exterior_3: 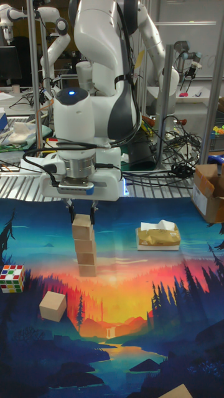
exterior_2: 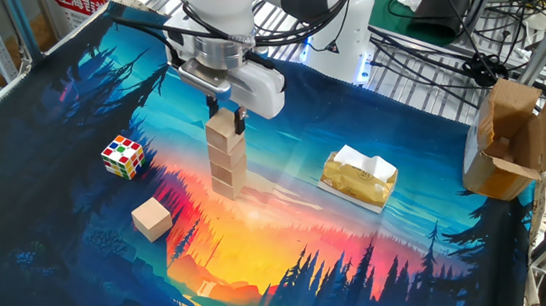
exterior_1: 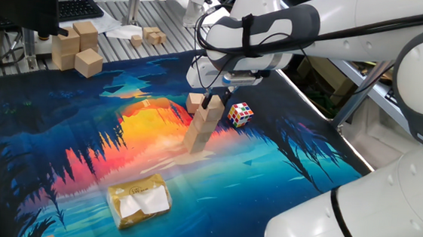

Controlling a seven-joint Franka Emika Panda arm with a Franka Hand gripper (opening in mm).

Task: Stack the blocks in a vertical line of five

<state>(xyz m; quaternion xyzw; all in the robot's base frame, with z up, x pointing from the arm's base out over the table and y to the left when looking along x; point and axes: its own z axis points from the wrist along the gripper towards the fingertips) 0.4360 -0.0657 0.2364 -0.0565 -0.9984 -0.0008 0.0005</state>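
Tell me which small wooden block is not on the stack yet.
The loose block lying alone on the mat near the puzzle cube; the other four form the stack under the gripper.

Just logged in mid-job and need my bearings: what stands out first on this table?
A stack of four tan cubes rises mid-mat, the gripper straddling its top cube. One loose cube lies on the mat nearby, beside a multicoloured puzzle cube. A tissue pack sits on the stack's other side.
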